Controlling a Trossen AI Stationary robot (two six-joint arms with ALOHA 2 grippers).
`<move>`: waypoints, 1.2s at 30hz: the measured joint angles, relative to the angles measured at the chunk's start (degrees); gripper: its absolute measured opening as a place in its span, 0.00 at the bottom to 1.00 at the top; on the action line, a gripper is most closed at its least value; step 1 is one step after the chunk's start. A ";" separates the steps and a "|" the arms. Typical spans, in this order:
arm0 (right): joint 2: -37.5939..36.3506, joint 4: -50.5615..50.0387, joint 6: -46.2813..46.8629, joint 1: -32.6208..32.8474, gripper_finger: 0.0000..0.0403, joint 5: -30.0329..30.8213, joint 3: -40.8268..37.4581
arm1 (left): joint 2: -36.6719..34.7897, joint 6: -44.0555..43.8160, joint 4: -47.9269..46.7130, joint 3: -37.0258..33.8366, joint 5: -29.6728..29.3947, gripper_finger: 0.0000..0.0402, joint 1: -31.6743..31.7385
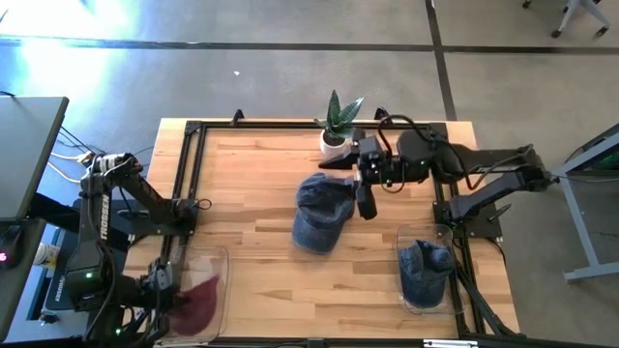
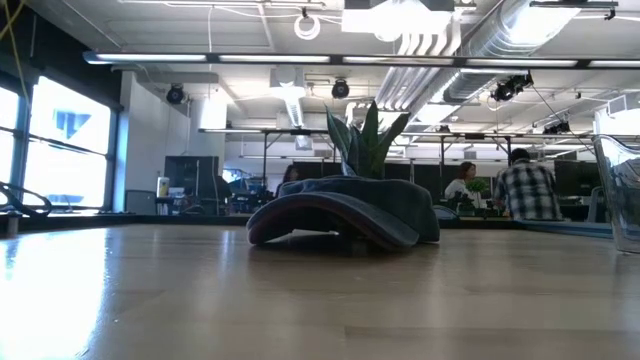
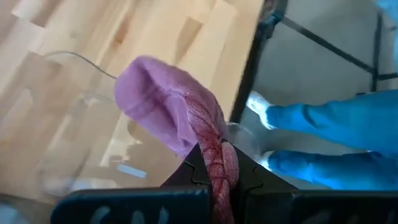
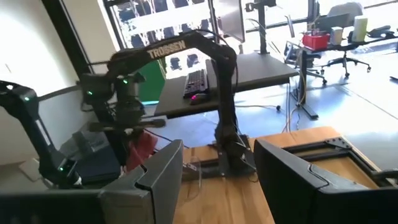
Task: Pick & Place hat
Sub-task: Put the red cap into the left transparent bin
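Hat [image 1: 319, 211] of soft blue denim lies crumpled, brim curved, at mid-table on the pale butcher-block table [image 1: 251, 174], below the right gripper [image 1: 366, 198], whose fingers stand apart and empty. Left gripper [image 3: 214, 180] is clamped on a maroon knit hat [image 3: 174, 112] over a clear plastic bin [image 1: 218, 290] at the table's near-left corner. Behind stands an open office with exposed ceiling ducts.

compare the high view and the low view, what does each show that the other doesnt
Only the high view: the right end effector open beside the blue hat, the left end effector shut on a red hat, and another blue hat in the right clear bin. Only the low view: people at desks behind. Both: blue hat, potted plant, wooden table.
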 joint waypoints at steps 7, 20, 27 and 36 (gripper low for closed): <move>1.55 0.38 1.43 -0.01 0.48 -0.99 0.02 | -0.66 -4.70 0.18 -8.04 -3.51 0.00 -0.02; 1.00 0.22 1.21 -0.78 0.48 -5.84 0.02 | -2.53 0.35 27.32 -14.83 0.01 0.00 1.97; 1.00 -0.03 -0.09 -1.93 0.48 -6.67 0.02 | -6.89 1.30 20.89 -14.74 -3.46 0.00 2.07; 1.00 -0.05 1.54 -3.20 0.48 -10.47 0.02 | -10.43 -5.05 14.12 -24.52 -1.92 0.00 2.08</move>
